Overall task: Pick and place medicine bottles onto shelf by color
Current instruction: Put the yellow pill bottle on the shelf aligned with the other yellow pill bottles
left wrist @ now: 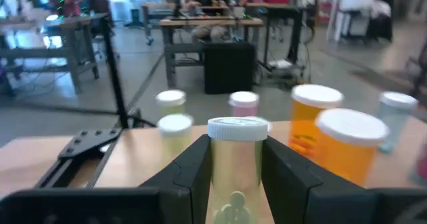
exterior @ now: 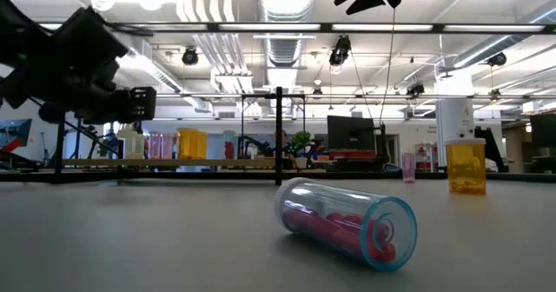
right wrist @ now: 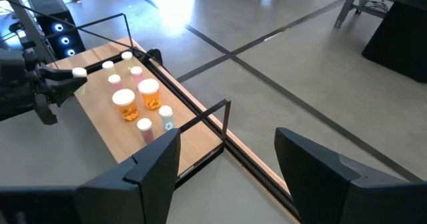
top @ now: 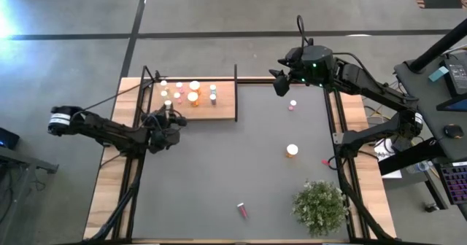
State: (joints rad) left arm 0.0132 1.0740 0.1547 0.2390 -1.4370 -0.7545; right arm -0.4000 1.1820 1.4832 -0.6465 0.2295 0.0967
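A yellow-green medicine bottle with a white cap stands upright between the fingers of my left gripper, over the near left corner of the light-wood shelf. Several bottles stand on the shelf in rows: yellow-green, pink and orange. On the dark table, one pink bottle and one orange bottle stand, and another pink one lies on its side. My right gripper hangs open, high above the table's far right. My left gripper pinches the yellow-green bottle's body just under the white cap, one finger on each side. The fingers reach in level from the table's near side. The bottle stays upright; the fingers hide its foot, so whether it rests on the shelf I cannot tell.
A bushy green plant stands at the table's near right. A black frame of thin bars rises around the shelf. A tiny pink piece lies by the right edge. Wooden strips run along both sides of the table.
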